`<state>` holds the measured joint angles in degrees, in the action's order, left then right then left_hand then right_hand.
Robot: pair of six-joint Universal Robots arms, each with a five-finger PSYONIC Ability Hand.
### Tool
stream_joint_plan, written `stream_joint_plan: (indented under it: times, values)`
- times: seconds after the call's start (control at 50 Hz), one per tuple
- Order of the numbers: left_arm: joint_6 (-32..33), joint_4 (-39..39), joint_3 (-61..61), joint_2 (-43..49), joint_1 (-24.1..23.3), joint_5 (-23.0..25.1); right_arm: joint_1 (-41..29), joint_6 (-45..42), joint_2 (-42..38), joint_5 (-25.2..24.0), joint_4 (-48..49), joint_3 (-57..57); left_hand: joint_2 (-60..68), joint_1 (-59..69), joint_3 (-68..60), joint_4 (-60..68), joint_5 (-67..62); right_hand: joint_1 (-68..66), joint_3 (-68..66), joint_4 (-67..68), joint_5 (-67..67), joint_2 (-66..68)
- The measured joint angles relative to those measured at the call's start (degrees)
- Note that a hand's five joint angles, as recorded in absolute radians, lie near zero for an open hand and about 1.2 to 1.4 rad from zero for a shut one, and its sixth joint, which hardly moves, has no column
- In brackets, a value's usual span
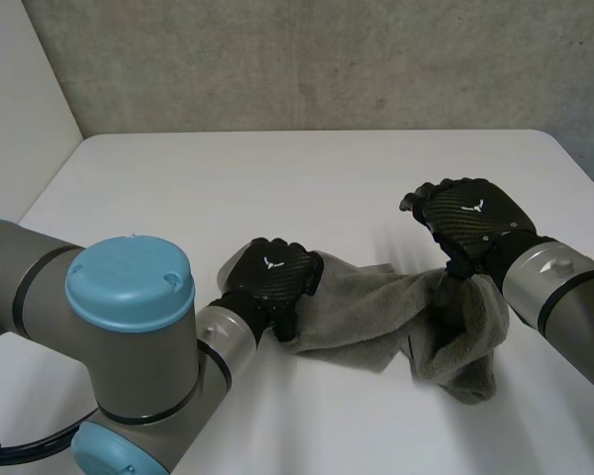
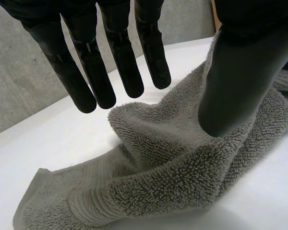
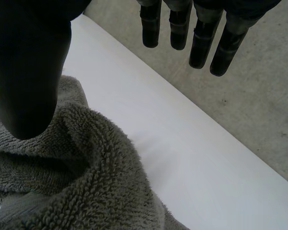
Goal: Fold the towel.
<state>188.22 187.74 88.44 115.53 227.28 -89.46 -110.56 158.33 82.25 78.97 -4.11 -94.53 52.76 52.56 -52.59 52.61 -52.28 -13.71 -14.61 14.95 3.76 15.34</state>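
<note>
Towel (image 1: 368, 315), grey, crumpled: on white table (image 1: 277, 178), long axis running hand to hand. Left hand (image 1: 275, 275) over its left end, right hand (image 1: 470, 213) above its right; both spread, holding nothing.

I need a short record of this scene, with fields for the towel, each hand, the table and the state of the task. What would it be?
towel: grey towel, crumpled, lying on the table
left hand: left hand open, fingers straight, over the towel end on its own side
right hand: right hand open, fingers straight, above the bunched other end
table: white table
task state: no neat fold yet
</note>
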Motion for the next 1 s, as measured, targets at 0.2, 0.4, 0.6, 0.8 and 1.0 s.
stream_joint_plan:
  times: [0.2,0.4,0.6,0.8,1.0]
  values:
    - [-4.59,-5.4,-4.5,0.99,1.63,2.74,-0.43,-1.74,-8.37,-2.83,-6.02,8.46,-13.16,-12.79,13.17,-12.63,13.6,-4.11,-3.06,2.98,4.67,1.74]
    - [-4.7,-5.76,-4.33,1.04,1.93,3.07,-0.03,-1.57,-6.63,-3.12,-6.26,9.22,-26.68,-26.9,27.79,-27.08,28.0,-4.11,-3.06,2.98,4.67,1.75]
    - [-3.29,-5.81,-3.81,2.14,1.77,3.1,1.7,0.12,-3.61,-3.25,-8.54,11.3,-33.22,-32.64,33.74,-32.78,34.37,-4.1,-3.06,2.98,4.67,1.75]
    - [2.08,-5.41,-4.23,5.8,1.71,2.52,8.64,0.36,-6.3,-9.49,-18.81,14.86,-32.47,-32.41,32.4,-32.69,31.86,-4.11,-3.06,2.98,4.67,1.75]
    - [4.77,-5.16,-5.78,8.41,1.8,2.25,12.09,-0.01,-14.48,-15.52,-22.57,15.4,-13.64,-13.11,13.33,-13.22,13.06,-24.57,-23.24,22.94,24.75,22.61]
